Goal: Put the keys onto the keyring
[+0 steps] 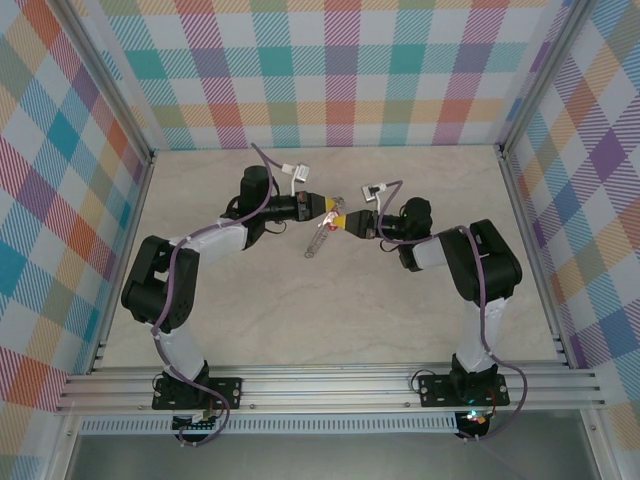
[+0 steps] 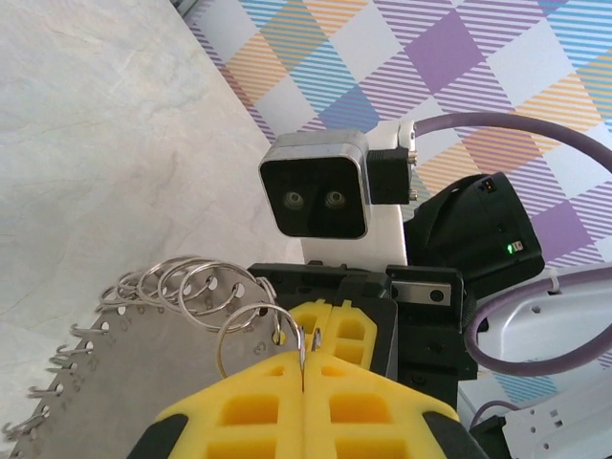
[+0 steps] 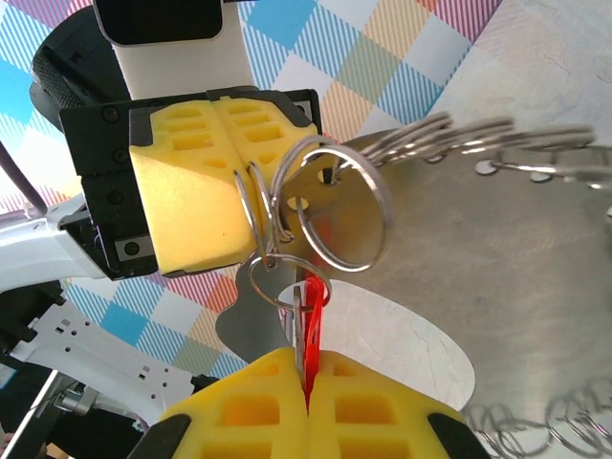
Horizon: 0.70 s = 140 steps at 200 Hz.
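A: Yellow pads (image 3: 268, 373) up close. What does your right gripper (image 3: 308, 378) hold?
B: It's pinched tight on the key (image 3: 312, 320), red head just under the loops. Your left gripper (image 2: 304, 378) is clamped on one rim loop, likely to steady the keyring (image 3: 507, 258) for threading.

I see my left gripper (image 2: 303, 382), yellow jaws pressed together, pinching a wire loop of the flat silver loop-rimmed metal keyring (image 2: 158, 356), the yellow-fingered right gripper (image 2: 330, 320) just beyond.
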Motion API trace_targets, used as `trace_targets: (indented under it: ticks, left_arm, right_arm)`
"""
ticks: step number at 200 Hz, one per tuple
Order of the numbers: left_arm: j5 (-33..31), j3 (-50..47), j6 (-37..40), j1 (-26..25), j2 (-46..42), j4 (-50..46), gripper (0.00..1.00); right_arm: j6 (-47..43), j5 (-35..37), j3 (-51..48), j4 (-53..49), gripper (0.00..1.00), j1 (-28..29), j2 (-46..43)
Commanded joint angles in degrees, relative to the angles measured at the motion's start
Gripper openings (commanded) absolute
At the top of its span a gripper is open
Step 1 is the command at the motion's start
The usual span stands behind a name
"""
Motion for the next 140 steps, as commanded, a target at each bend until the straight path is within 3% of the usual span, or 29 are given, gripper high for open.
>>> trace_targets:
  ticks: [1, 86, 97, 112, 140]
  left_arm:
    - [0.51, -0.24, -1.30, -0.20, -2.20, 5.73, 0.00]
    - [-0.91, -1.43, -2.76, -0.76, -1.86, 8.00, 0.00]
    - [-1.36, -1.56, -2.78, -0.81, -2.01, 8.04, 0.00]
    - [-1.62, -1.69, -2.80, -0.81, -2.19, 8.13, 0.00]
    - [-1.59, -1.86, -3.01, -0.79, -2.19, 8.60, 0.00]
  right_arm:
    - [-1.36, -0.78, 1.52, 0.43, 0.00, 1.54, -0.53]
    - [-1.72, -2.50, 3.81, -2.52, 0.00, 2.71, -0.43]
    - [-3.74, -2.45, 2.88, -5.32, 0.14, 2.03, -1.97]
    - [-6.02, -1.95, 0.82, -8.00, 0.23, 0.26, -4.82]
    - [-8.13, -0.88, -3.15, -11.40, 0.28, -4.89, -10.57]
